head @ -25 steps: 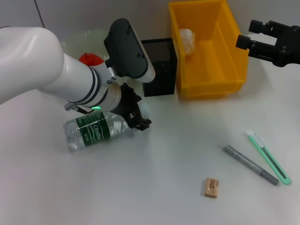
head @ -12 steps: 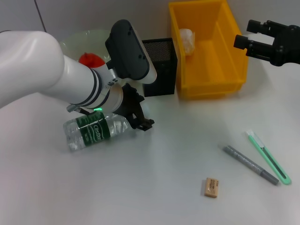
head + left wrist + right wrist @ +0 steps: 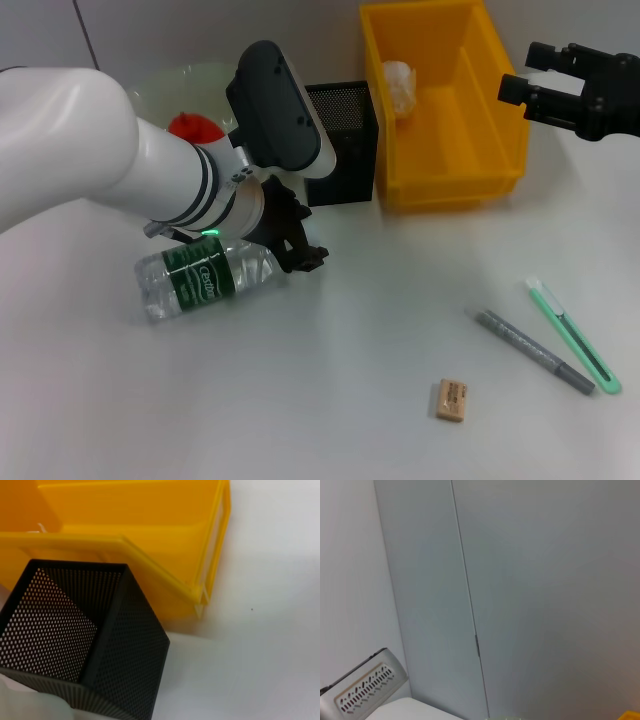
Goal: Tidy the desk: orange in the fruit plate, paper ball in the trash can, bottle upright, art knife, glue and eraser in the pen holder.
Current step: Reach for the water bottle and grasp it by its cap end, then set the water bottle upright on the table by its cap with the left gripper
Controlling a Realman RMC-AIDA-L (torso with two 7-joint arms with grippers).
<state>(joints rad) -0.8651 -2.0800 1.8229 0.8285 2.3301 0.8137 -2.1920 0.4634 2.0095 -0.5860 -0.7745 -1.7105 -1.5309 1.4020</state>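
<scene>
Your left hand [image 3: 297, 245] sits low over the table [image 3: 330, 400], right at the cap end of the bottle [image 3: 205, 279], which lies on its side with the label up; can't tell if the fingers are spread or pinching the neck, the wrist blocks it. Just behind that hand stands the pen holder [image 3: 343, 140], touching or nearly touching the trash can [image 3: 445, 110] on its right; the left wrist view shows the two side by side. Paper ball [image 3: 398, 84] is inside the trash can, against the left wall. Orange [image 3: 193, 127] sits in the fruit plate [image 3: 165, 85], mostly hidden behind your left arm. Your right hand [image 3: 520, 75] hovers beside the trash can's right rim, fingers spread, holding nothing. Open table in front and centre. Eraser [image 3: 451, 400] lies near the front edge; a grey pen [image 3: 533, 350] and the green art knife [image 3: 572, 333] lie side by side to its right, well apart from the bottle.
</scene>
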